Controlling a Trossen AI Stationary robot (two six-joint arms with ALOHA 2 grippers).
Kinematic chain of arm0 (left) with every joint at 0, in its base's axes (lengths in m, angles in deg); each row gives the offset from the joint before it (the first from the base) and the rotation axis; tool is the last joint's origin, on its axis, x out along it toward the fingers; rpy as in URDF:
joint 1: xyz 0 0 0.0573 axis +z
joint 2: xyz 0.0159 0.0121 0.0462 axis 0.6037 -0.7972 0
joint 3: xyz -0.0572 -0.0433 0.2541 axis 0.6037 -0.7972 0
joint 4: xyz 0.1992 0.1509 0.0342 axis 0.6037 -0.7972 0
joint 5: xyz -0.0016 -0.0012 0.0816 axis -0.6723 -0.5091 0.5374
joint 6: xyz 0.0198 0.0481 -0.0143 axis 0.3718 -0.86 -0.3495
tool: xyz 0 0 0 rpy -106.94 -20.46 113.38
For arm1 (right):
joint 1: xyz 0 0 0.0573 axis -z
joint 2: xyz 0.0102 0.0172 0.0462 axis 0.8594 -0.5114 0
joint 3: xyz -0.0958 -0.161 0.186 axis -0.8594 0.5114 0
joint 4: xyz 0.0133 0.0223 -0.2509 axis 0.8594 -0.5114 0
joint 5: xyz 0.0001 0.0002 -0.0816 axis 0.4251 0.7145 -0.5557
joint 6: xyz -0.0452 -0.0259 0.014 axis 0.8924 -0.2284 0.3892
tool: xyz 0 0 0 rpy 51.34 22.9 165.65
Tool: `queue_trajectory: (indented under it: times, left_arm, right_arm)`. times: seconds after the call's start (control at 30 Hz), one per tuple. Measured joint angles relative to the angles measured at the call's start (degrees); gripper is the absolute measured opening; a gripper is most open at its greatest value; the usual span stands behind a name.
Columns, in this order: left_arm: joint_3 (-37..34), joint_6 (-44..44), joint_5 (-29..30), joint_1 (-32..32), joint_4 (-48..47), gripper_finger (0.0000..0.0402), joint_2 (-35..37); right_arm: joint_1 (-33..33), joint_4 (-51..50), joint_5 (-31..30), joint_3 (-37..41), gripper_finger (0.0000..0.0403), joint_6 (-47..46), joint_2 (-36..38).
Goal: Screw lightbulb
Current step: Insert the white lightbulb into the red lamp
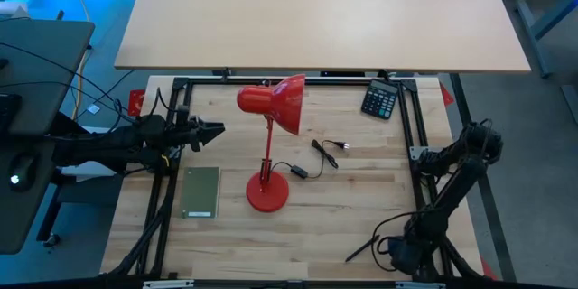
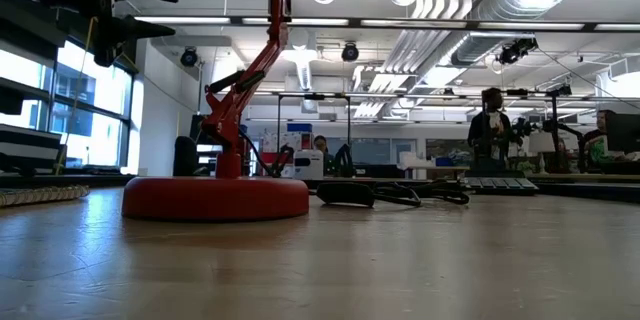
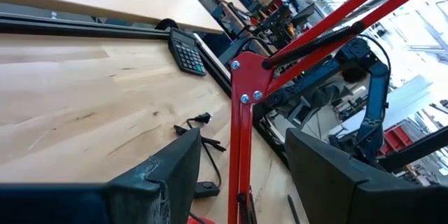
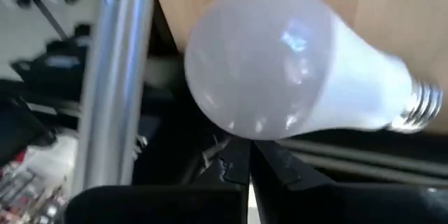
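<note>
Left gripper (image 1: 217,130): fingers (image 3: 168,178) stand half open with nothing between them; it hangs above the table's (image 1: 361,199) left side, tips toward the lamp (image 1: 271,135).
Ahead of the left fingers: the lamp's red arm crosses just past the tips; beyond it lie the black cord (image 3: 199,129) and the calculator (image 3: 186,50) on the wood.
Right gripper (image 4: 248,164): fingers closed together, tip against tip, holding nothing; low at the table's near right corner, by the frame.
Bulb (image 4: 294,63): white, lying on its side just beyond the closed right fingertips, metal screw base pointing away to one side; whether the tips touch it cannot be told. It shows only in the right wrist view.
Lamp: round red base (image 2: 215,198) on the table's middle, shade (image 1: 278,101) facing the table's right side, between the two arms.
Notebook (image 1: 201,191): green, flat on the wood below the left gripper's side, near the lamp base.
Room behind: a person (image 2: 492,125) stands far off.
</note>
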Motion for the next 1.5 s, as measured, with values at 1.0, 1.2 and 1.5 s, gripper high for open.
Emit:
queue_trajectory:
  times: [1.0,1.2,1.5]
  left_arm:
    - [0.0,-0.1,0.0,0.0,-0.6,0.0200,0.0]
    - [0.0,2.7,-0.1,0.0,-1.5,0.0200,0.0]
    - [0.0,5.0,-0.2,0.0,-1.6,0.0200,0.0]
  right_arm:
    - [18.2,-21.5,-22.9,-14.0,0.0000,10.3,5.0]
    - [16.7,-24.0,-20.5,-13.0,0.0011,-10.5,6.2]
    - [17.2,-24.3,-20.4,-12.3,0.0175,-23.5,6.2]
